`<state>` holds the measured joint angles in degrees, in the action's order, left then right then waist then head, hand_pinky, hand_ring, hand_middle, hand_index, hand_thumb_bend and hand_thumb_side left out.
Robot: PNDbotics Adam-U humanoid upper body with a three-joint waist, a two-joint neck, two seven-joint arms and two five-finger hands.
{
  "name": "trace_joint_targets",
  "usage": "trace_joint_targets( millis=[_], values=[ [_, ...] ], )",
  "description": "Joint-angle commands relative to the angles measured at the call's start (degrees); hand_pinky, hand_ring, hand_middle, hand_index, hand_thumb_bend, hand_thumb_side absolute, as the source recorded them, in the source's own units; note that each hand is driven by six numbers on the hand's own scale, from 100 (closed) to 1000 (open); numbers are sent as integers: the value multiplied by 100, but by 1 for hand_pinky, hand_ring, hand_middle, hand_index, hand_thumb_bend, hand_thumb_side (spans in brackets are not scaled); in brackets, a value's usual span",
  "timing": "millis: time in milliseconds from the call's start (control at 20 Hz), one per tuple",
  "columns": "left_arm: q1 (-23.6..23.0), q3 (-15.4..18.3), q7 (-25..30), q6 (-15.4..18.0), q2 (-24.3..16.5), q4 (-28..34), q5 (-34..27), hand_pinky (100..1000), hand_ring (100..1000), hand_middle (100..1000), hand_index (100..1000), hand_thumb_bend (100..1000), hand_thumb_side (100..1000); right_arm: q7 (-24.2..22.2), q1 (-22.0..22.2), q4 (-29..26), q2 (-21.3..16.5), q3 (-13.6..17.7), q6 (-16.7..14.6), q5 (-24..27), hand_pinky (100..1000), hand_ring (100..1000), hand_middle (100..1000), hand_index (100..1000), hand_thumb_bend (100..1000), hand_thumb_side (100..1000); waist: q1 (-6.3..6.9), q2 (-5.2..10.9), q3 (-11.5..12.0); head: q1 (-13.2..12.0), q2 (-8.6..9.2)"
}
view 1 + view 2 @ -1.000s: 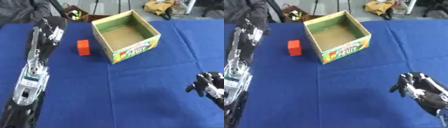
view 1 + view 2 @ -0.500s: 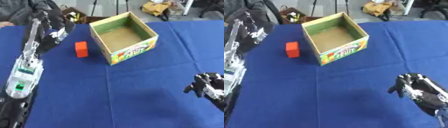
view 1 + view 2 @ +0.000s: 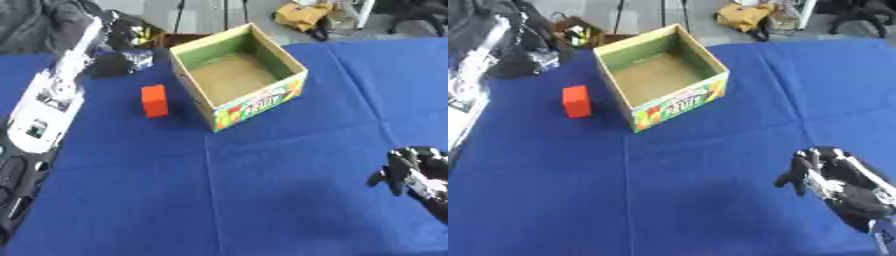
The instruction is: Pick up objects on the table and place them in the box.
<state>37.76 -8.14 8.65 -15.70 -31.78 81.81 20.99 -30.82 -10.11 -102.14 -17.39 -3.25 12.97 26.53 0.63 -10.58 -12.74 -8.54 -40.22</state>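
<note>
An orange block (image 3: 154, 100) stands on the blue tablecloth just left of the open cardboard box (image 3: 262, 97), whose inside holds nothing. My left arm runs up the left side. Its hand (image 3: 116, 62) hovers beyond the block, up and to the left of it, near the box's far left corner, and does not touch the block. The hand is blurred and dark. My right hand (image 3: 829, 176) hovers at the lower right with relaxed fingers pointing left, holding nothing, far from both block and box.
The blue tablecloth (image 3: 262, 190) covers the whole table. Beyond its far edge lie a yellow bag (image 3: 302, 14), dark clothing (image 3: 39, 20) at the upper left and some clutter on the floor.
The view has shifted a little. My left hand has edged right, closer to the box's far left corner. The block, box and right hand have stayed put.
</note>
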Motion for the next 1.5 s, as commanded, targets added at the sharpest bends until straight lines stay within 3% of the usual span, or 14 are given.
trace_joint_targets(
  millis=[50,300,550,1350,1500],
  values=[
    [300,-194,325,-237,-78,-447,332,686,624,606,763,829,537,-6,-61,-99,-95,-5,-6,-18,579,329,329,361,100,130,-1,81,-16,3,45],
    [533,-182,762,-13,78,-1242,821,692,633,618,775,831,547,23,-57,-94,-93,-6,-24,22,582,336,341,367,100,232,-1,94,-31,17,50],
    [607,-97,795,342,206,-1787,1309,688,626,611,768,832,546,43,-54,-93,-89,-9,-46,54,583,337,342,369,100,273,-5,100,-27,44,58],
    [621,218,392,596,536,-2122,3063,674,611,596,766,778,490,44,-48,-93,-74,-10,-54,43,583,336,338,369,100,277,-36,79,-24,42,58],
    [618,251,459,642,585,-2199,3383,647,582,575,758,726,462,45,-48,-92,-71,-10,-54,40,583,336,338,369,100,278,-39,79,-22,45,60]
  ],
)
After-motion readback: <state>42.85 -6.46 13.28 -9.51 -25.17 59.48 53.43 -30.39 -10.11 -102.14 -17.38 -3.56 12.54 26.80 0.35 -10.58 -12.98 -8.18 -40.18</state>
